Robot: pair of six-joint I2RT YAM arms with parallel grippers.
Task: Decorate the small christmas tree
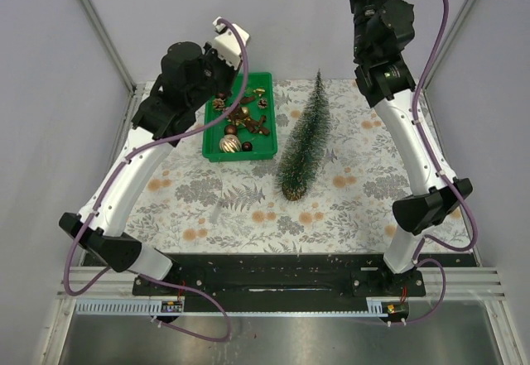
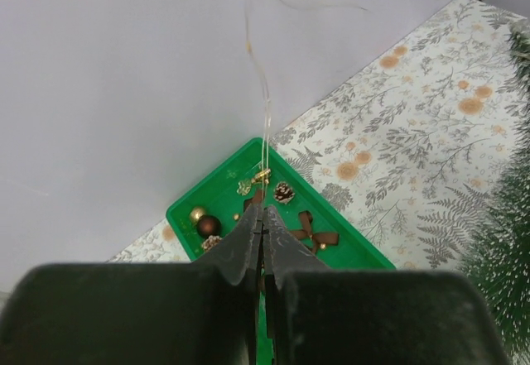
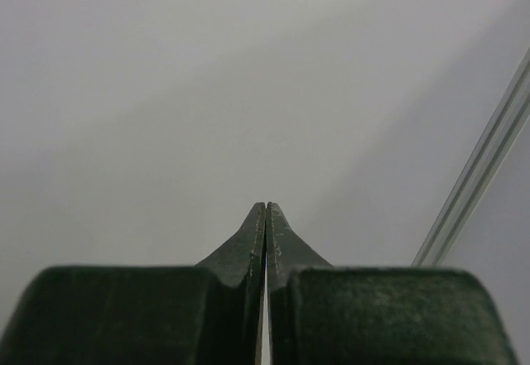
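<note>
**Tree bare, trimmings in the tray**

The small christmas tree (image 1: 305, 141) stands upright on the patterned tablecloth (image 1: 348, 208), just right of the green tray (image 1: 267, 77), undecorated. The ornaments (image 1: 236, 125) sit in the tray. Above it, the left gripper (image 2: 263, 209) pinches a thin pale wire (image 2: 265, 125). The right gripper (image 3: 266, 206) is raised, closed and empty. By this evidence, all the hanging is yet to do.

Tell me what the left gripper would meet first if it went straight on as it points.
Probably the pale back wall, beyond the green tray and ahead of the left gripper, which seems to pinch a thin wire; depth unclear.
</note>
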